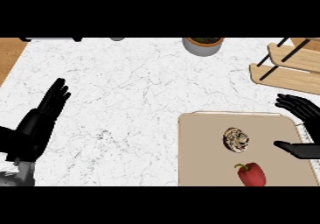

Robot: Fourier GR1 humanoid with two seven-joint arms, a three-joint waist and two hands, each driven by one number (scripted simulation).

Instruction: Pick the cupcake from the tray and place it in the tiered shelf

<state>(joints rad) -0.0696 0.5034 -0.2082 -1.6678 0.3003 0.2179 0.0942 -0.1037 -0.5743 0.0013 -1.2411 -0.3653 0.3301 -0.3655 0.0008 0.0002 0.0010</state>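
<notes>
White marble counter [137, 96] fills most of your view. At its far left the left hand [50, 109] rests with fingers straight and up, holding nothing; leave it there. To its right, well apart across bare stone, lies the tan tray [201, 170]. The cupcake [235, 140] sits on the tray's upper half, just to the left of your right hand [304, 131], and a red pepper [252, 174] lies below the cupcake, nearer you. The right hand is released: fingers spread above, thumb stretched toward the cupcake, with a gap between thumb and cake. Nothing is grasped yet.

You seem to be at the approach. Slide the right hand leftward until the cupcake sits between thumb and fingers, then curl round its sides rather than pressing on the top. Keep clear of the pepper as you close. The wooden tiered shelf [291, 65] stands beyond the hand, up and slightly left of it, so lift straight before carrying forward. A grey pot [203, 46] stands left of the shelf.
</notes>
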